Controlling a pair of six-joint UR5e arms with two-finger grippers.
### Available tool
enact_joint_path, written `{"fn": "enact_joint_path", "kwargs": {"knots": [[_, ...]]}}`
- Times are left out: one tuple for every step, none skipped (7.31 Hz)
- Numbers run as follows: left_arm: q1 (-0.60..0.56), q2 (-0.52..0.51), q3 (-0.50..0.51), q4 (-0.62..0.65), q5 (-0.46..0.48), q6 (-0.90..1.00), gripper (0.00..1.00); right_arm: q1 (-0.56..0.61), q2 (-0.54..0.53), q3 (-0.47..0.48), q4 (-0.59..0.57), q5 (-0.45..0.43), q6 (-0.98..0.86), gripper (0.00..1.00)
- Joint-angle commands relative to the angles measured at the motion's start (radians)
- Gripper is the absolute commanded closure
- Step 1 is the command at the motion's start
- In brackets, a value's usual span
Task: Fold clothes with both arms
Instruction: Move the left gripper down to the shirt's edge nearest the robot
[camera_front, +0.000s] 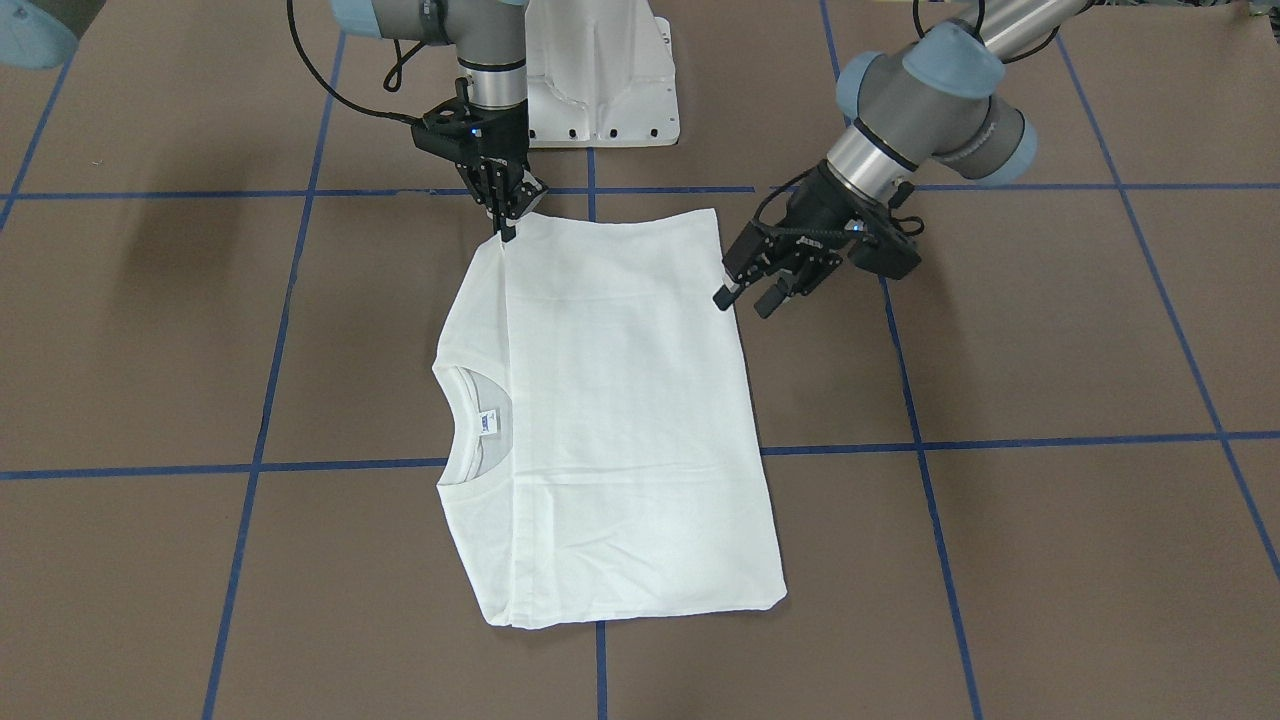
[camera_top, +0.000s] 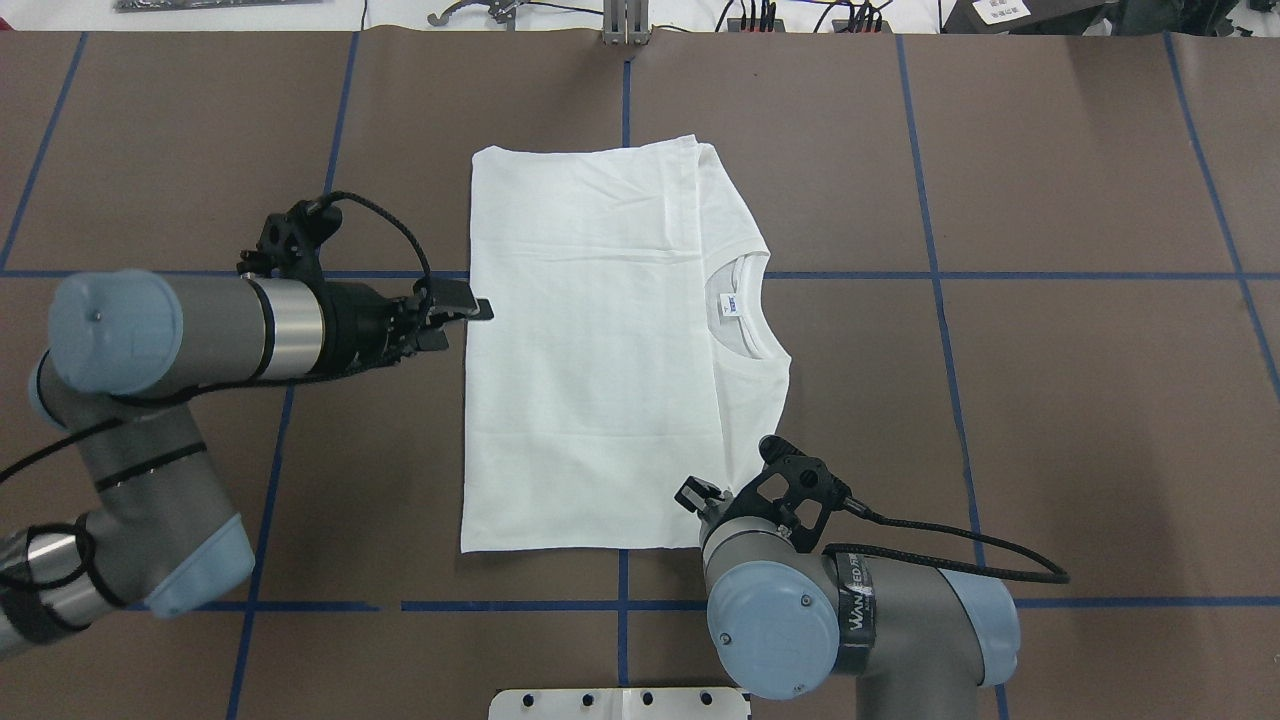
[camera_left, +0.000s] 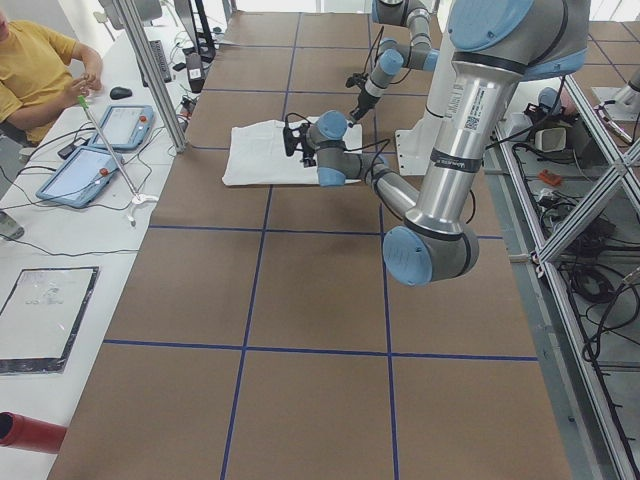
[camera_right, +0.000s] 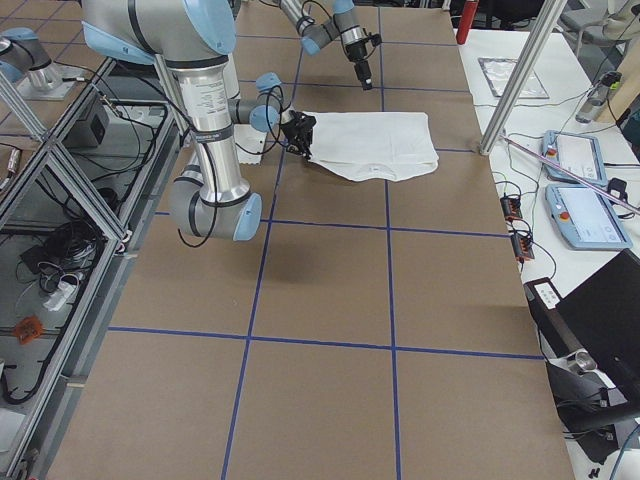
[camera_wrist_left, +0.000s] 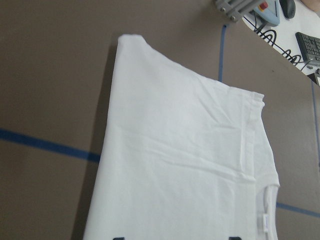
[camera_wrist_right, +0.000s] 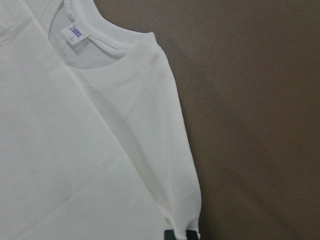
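White T-shirt (camera_front: 620, 400) folded rectangular, lightly creased; ribbed round collar (camera_wrist_right: 125, 52).

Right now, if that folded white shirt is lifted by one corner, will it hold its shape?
Probably not: the T-shirt lies in soft creased layers, so it would likely droop and unfold. It looks thin, so probably light. Pushed, it would likely bunch.

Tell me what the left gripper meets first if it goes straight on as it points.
Probably the T-shirt: the left gripper aims at its side edge, though its height is unclear.
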Motion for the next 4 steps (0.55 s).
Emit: {"fn": "enact_joint_path", "kwargs": {"knots": [[0.179, 0.071, -0.085, 0.011, 0.162, -0.169, 0.24, -0.019, -0.002, 0.015, 0.000, -0.002, 0.003, 1.00], [0.228, 0.070, -0.108, 0.102, 0.205, -0.243, 0.24, -0.022, -0.008, 0.021, 0.000, -0.002, 0.003, 1.00], [0.287, 0.068, -0.143, 0.231, 0.268, -0.295, 0.25, -0.022, -0.013, 0.022, 0.000, -0.002, 0.003, 1.00], [0.301, 0.066, -0.164, 0.317, 0.282, -0.295, 0.26, -0.022, -0.013, 0.022, 0.000, -0.002, 0.003, 1.00]]}}
